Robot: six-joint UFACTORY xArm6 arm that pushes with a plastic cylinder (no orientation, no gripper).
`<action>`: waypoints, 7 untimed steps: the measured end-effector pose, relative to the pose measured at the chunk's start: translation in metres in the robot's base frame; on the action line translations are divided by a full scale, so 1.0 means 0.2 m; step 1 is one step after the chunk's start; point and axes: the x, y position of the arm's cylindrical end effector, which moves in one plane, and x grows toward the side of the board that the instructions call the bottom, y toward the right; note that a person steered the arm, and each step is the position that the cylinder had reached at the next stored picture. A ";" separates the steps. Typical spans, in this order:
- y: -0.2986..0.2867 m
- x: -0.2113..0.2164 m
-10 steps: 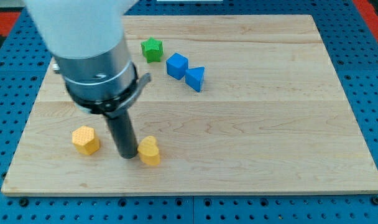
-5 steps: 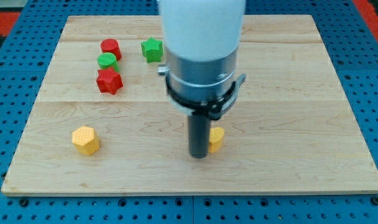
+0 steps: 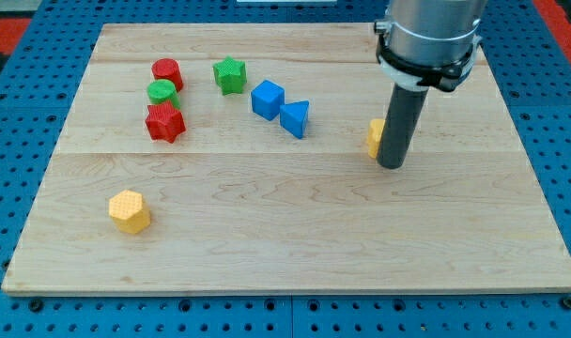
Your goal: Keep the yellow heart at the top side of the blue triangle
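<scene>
The yellow heart point(image 3: 373, 137) lies right of the board's centre, mostly hidden behind my rod. My tip point(image 3: 392, 165) rests on the board touching the heart's right side. The blue triangle point(image 3: 295, 118) lies well to the heart's left, at a slightly higher level in the view, next to a blue cube point(image 3: 267, 99).
A green star point(image 3: 229, 75), a red cylinder point(image 3: 166, 71), a green cylinder point(image 3: 162, 92) and a red star point(image 3: 163, 122) cluster at the upper left. A yellow hexagon point(image 3: 129, 210) lies at the lower left. The wooden board point(image 3: 295, 235) sits on a blue pegboard.
My rod has swept from the lower left to the right and up the view, and the yellow heart has travelled with it from the lower left to the right of centre.
</scene>
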 end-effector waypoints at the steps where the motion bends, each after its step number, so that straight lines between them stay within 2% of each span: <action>1: 0.06 -0.13; 3: 0.05 -0.36; 7: -0.27 -0.49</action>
